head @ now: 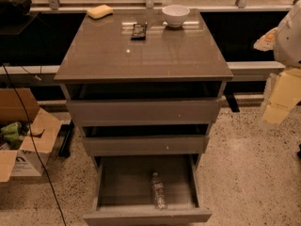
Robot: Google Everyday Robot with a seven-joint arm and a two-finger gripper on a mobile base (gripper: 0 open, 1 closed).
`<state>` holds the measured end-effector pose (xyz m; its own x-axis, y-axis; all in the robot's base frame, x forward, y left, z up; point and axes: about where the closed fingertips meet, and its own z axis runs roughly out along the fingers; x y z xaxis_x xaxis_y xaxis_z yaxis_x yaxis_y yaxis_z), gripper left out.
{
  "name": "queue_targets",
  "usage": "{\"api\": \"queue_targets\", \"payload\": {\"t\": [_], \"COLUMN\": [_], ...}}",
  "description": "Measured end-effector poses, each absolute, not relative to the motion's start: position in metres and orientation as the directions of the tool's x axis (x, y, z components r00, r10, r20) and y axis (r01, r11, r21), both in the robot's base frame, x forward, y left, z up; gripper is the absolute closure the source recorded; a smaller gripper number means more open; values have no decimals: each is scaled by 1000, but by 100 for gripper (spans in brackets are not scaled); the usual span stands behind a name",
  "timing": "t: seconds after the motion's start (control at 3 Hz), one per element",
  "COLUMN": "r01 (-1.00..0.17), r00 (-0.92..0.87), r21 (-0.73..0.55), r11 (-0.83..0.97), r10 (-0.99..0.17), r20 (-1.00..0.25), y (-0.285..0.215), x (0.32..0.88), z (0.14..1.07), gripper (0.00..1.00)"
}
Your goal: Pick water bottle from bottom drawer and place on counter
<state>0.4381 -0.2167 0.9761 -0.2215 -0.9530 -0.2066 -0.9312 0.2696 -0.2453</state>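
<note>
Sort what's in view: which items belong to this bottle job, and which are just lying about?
Job: small clear plastic water bottle; open grey-brown bottom drawer; glossy grey-brown counter; gripper at the right edge, off the cabinet.
Lying about: yellow sponge; white bowl; dark flat packet; cardboard box on floor.

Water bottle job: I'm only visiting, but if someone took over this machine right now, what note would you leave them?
Gripper: at the right edge of the view, beside the cabinet above counter height, far from the bottle.
Water bottle: lying in the open bottom drawer, right of centre.
Counter: yellow sponge, white bowl and a small dark object sit toward its back.
Done: bottom drawer is open.
Left: reach in, grasp the bottle, lift it out, set it on the counter.
</note>
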Motion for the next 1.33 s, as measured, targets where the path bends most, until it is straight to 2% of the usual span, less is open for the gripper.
{"api": "queue_targets", "payload": {"t": [0.67, 1.33], "r01": [-928, -912], "r00": [-252, -356], "r21": [-222, -136], "r11": [298, 386], "r10": [-944, -912], "r20": [-214, -205], "y": [-195, -135], "x": [436, 447], "z": [969, 908], "gripper": [0, 0]}}
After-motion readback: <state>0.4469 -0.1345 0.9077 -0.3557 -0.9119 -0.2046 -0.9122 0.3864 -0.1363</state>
